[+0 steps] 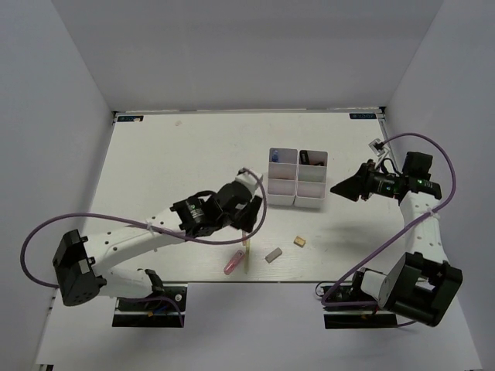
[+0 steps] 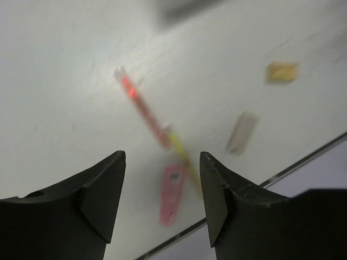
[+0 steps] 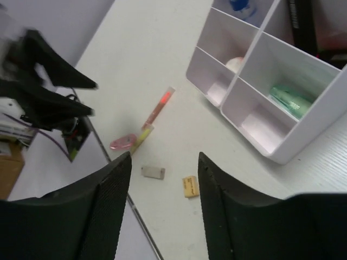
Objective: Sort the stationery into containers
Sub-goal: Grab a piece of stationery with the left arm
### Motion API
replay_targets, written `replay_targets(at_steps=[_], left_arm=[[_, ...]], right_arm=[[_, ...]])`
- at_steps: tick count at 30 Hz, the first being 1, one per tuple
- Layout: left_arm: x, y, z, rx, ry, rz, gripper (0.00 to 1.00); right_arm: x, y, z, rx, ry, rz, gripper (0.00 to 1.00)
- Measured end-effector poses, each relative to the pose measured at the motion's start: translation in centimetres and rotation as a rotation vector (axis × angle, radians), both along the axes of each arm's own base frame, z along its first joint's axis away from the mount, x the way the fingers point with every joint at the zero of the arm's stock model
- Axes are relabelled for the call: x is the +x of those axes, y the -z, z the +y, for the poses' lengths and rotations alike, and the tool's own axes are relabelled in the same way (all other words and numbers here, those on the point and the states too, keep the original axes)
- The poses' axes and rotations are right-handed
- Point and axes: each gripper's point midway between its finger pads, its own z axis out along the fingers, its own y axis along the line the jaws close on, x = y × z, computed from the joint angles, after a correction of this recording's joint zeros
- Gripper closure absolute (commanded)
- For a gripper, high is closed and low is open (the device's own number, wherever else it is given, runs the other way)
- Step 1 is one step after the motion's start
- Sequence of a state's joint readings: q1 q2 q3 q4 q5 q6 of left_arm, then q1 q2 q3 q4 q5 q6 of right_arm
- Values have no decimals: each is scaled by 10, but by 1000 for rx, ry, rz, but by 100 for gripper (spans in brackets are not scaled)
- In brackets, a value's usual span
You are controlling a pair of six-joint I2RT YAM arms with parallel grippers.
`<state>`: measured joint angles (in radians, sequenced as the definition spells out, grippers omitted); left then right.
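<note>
The white bins (image 1: 298, 179) stand mid-table and show in the right wrist view (image 3: 246, 59). In them are a blue-capped tube (image 3: 238, 6), a black marker (image 3: 303, 21) and a green marker (image 3: 290, 100). On the table near the front edge lie a pink marker (image 2: 171, 194), a yellow stick (image 2: 184, 157), a pink stick (image 2: 140, 103), a grey eraser (image 2: 241, 132) and a tan eraser (image 2: 282, 71). My left gripper (image 2: 162, 189) is open and empty, above the pink marker (image 1: 233, 263) and sticks. My right gripper (image 3: 164, 162) is open and empty, held right of the bins (image 1: 339, 188).
The table's front edge (image 1: 255, 281) runs just below the pink marker and the yellow stick (image 1: 245, 259). The grey eraser (image 1: 272, 254) and tan eraser (image 1: 299, 241) lie between the two arms. White walls close in the table on three sides.
</note>
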<state>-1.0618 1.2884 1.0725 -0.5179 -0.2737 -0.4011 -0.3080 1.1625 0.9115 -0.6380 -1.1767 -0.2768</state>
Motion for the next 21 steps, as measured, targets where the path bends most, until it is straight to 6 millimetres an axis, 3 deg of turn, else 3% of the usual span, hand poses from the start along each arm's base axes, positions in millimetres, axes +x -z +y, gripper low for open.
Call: replay_targets(at_steps=[1, 2, 5, 6, 7, 10, 21], left_arm=[[-7, 23, 20, 74, -20, 39, 33], [-14, 47, 37, 146, -35, 77, 35], [-36, 107, 79, 343, -45, 177, 46], [-42, 121, 90, 394, -42, 198, 46], [-45, 129, 97, 432, -37, 212, 46], [-46, 141, 101, 480, -26, 226, 44], [-50, 155, 78, 388, 34, 248, 40]], right_arm=[[-1, -2, 1, 8, -19, -5, 68], [-2, -4, 2, 16, -36, -12, 100], [-8, -8, 6, 41, -70, -19, 100], [-10, -8, 7, 50, -79, -18, 85], [-10, -8, 7, 52, -81, -15, 81], [-12, -6, 8, 57, -89, -10, 76], [-12, -4, 8, 60, -90, 1, 74]])
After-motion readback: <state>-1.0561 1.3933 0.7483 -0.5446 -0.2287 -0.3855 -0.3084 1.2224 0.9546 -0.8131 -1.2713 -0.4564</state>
